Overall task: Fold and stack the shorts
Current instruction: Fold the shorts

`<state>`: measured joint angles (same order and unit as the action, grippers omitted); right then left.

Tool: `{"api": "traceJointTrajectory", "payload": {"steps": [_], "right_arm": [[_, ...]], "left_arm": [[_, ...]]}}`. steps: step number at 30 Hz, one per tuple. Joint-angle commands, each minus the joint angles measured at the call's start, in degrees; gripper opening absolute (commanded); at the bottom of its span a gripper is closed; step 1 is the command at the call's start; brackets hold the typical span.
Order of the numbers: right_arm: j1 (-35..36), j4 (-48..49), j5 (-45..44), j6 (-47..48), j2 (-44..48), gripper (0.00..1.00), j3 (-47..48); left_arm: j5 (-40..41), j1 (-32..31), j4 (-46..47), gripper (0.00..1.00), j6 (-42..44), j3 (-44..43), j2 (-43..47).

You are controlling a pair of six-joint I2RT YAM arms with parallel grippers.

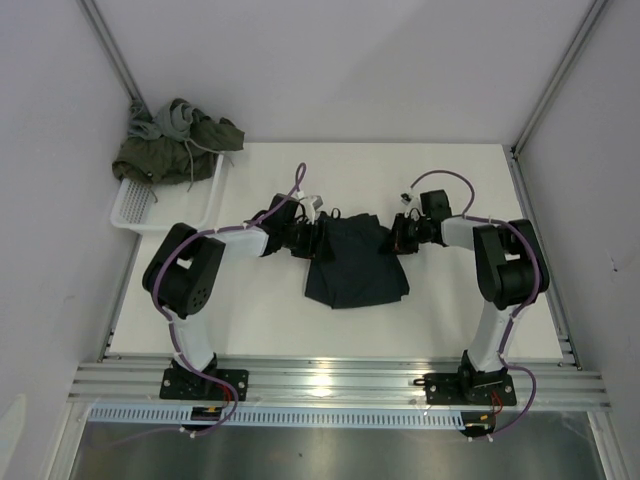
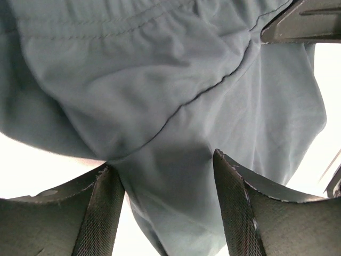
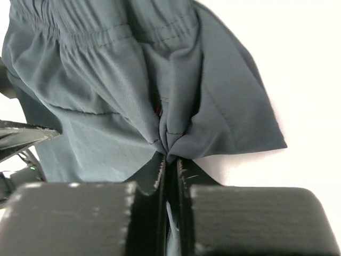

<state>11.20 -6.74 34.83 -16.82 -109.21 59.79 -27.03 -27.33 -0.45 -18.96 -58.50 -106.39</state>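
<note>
The dark navy shorts [image 1: 350, 262] lie in the middle of the table, waistband at the far side and the lower part hanging towards the near edge. My left gripper [image 1: 312, 238] is at the shorts' left top corner; in the left wrist view [image 2: 168, 170] its fingers [image 2: 104, 213] stand wide apart with navy cloth [image 2: 160, 96] lying between them. My right gripper [image 1: 398, 235] is at the right top corner; in the right wrist view [image 3: 170, 160] it is shut on a pinched fold of the navy shorts [image 3: 117, 90]. The olive green shorts [image 1: 170, 158] and the light grey shorts [image 1: 172, 118] lie piled at the back left.
A white mesh basket [image 1: 140, 208] stands at the table's left edge, with the olive and grey pile over its far end. Grey walls and metal frame rails close in both sides. White tabletop [image 1: 450, 310] shows around the navy shorts.
</note>
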Motion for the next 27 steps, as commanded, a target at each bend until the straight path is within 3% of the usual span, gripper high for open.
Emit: {"api": "traceJointTrajectory", "payload": {"steps": [1,12,17,27], "right_arm": [[-2.93,-0.12,1.99,-1.37,-1.8,0.02,-0.72],[-7.68,4.28,12.72,-3.48,-5.31,0.0,-2.13],[-7.69,4.55,12.54,-3.48,-5.31,0.0,-2.22],[-7.77,4.81,12.54,-3.4,-5.31,0.0,-2.4]], "left_arm": [[2.68,0.79,0.09,0.68,0.07,1.72,1.53],[2.33,4.74,3.96,0.65,-0.11,5.58,3.91],[0.14,5.27,8.96,0.53,-1.77,10.24,4.87],[-6.81,5.18,18.9,0.56,-5.74,21.48,12.51]]}}
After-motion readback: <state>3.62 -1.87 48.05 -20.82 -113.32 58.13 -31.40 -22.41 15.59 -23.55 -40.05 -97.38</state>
